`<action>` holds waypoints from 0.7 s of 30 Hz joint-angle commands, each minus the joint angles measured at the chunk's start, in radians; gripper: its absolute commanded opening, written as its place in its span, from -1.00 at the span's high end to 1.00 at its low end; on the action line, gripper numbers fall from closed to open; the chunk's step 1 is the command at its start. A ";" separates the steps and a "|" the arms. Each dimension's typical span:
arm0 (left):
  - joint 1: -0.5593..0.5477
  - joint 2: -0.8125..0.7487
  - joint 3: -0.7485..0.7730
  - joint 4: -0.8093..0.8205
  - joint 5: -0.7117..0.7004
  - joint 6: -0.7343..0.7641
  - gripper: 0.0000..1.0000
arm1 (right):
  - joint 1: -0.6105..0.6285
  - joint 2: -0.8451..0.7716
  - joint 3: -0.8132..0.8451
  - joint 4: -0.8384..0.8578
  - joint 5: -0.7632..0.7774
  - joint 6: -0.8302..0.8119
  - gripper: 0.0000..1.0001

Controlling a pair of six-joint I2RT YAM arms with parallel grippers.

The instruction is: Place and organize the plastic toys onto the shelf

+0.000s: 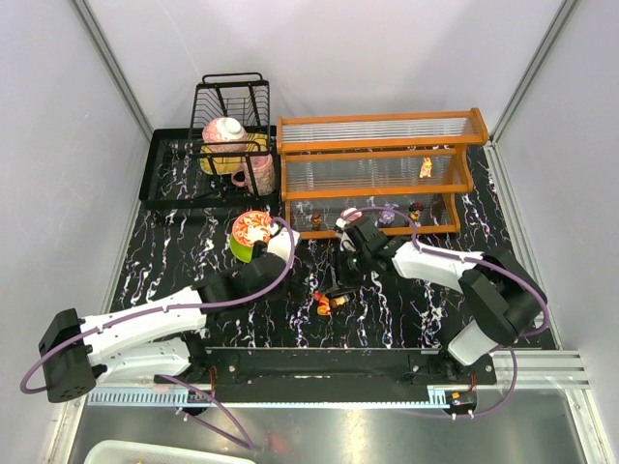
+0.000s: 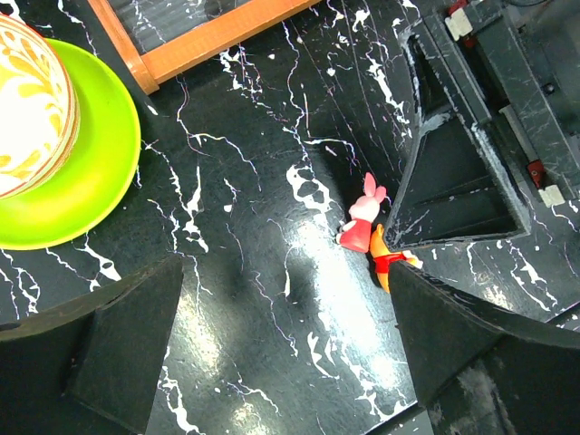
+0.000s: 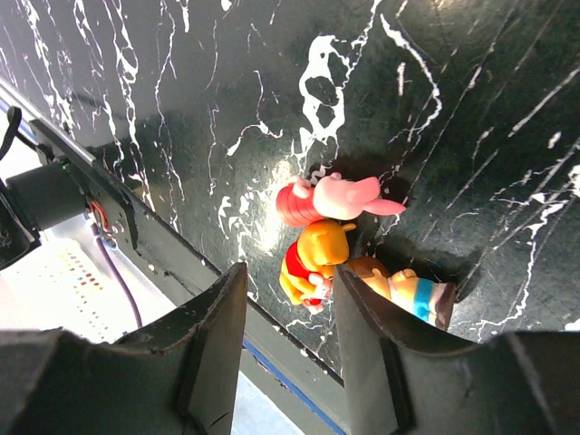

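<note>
Top external view: at far left the left arm reaches to just beside the bowl [image 1: 253, 229]. Its wrist view shows the left gripper [image 2: 285, 290] spread wide with nothing between the fingers, so it is idle.

In the middle, three toys [image 1: 329, 302] lie in a cluster on the table [image 1: 193, 261], well apart from the shelf [image 1: 377, 145]. The right wrist view shows them touching: a pink toy [image 3: 335, 198], a yellow toy [image 3: 313, 258] and a blue-banded toy [image 3: 412, 294]. The right gripper [image 3: 292, 272] hovers over them, jaws part-spread astride the yellow toy and not clamped on it.

Further right, five toys appear to stand on the shelf. Four are on the bottom tier and one [image 1: 426, 167] is on the middle tier; none shows on the top tier.

I judge the task a little over half done, with the table cluster left to place.
</note>
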 commanded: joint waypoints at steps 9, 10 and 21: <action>0.006 -0.003 0.003 0.042 -0.018 0.001 -0.97 | 0.012 0.058 0.007 0.073 -0.048 -0.040 -0.03; 0.006 -0.003 0.003 0.042 -0.019 0.002 -0.98 | 0.011 0.068 0.008 0.076 -0.050 -0.039 -0.04; 0.010 0.005 0.008 0.045 -0.016 0.010 -0.98 | 0.024 0.068 -0.008 0.050 -0.054 -0.054 -0.03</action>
